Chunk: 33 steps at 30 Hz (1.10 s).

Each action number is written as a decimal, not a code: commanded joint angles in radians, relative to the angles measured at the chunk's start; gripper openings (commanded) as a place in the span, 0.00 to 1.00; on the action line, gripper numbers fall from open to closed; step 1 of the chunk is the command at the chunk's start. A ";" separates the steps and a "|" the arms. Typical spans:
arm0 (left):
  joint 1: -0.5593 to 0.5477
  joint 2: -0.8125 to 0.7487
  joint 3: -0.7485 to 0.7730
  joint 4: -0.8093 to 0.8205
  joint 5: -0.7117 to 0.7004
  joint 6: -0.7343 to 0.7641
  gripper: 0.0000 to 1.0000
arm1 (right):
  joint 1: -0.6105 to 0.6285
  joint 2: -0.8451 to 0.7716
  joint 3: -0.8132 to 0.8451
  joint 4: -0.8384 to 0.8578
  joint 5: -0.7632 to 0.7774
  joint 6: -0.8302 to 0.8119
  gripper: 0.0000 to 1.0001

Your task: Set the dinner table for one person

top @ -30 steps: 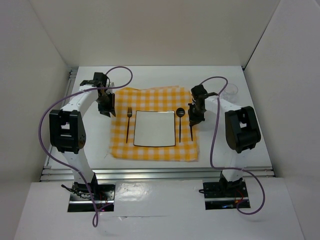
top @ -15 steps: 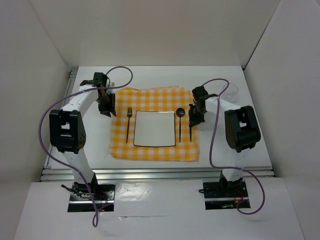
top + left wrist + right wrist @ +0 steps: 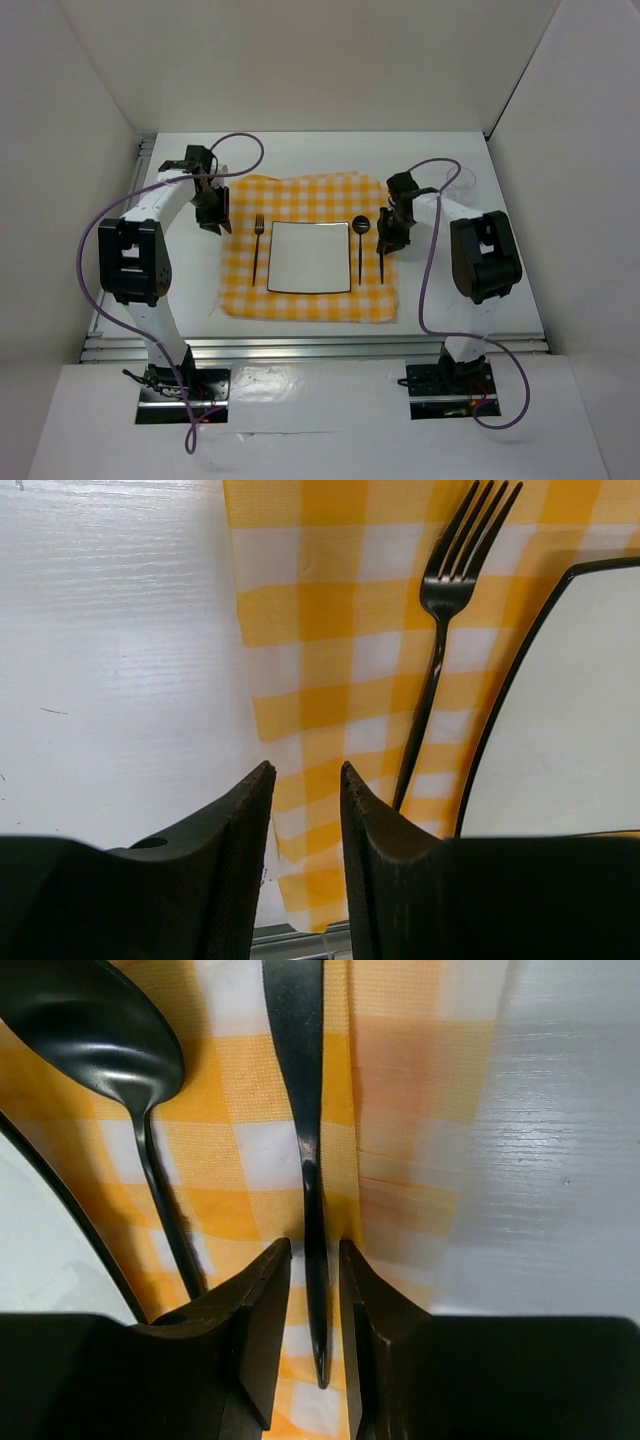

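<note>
Right gripper [image 3: 313,1252], fingers narrowly parted, straddles a thin black knife [image 3: 296,1050] lying flat on checked cloth [image 3: 400,1080]; the rigid white bench [image 3: 560,1180] lies beneath it, bare just to its right. Knife likely stiff, light, slippery: pinch mid-handle. Left gripper [image 3: 306,775] narrow, empty

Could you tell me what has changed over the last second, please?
The right hand has opened slightly; the knife lies on the cloth between its parted fingers. The left hand, fork, spoon and plate have not moved.
</note>
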 commanded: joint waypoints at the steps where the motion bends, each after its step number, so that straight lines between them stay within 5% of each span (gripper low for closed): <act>1: 0.006 0.016 -0.005 -0.003 0.018 0.024 0.40 | -0.031 -0.042 -0.006 0.004 0.012 0.008 0.34; 8: 0.006 0.016 -0.005 -0.003 0.018 0.033 0.40 | -0.127 -0.152 0.107 -0.050 -0.028 0.018 0.43; 15: 0.015 0.002 -0.005 -0.003 0.009 0.054 0.40 | -0.374 -0.115 0.320 -0.129 -0.035 0.018 0.69; 22: 0.015 -0.073 -0.025 0.017 -0.078 0.099 0.40 | -0.486 0.082 0.599 -0.163 0.030 0.006 0.70; 33: 0.043 -0.102 -0.054 0.038 -0.144 0.119 0.40 | -0.495 0.365 0.902 -0.248 0.192 -0.045 0.69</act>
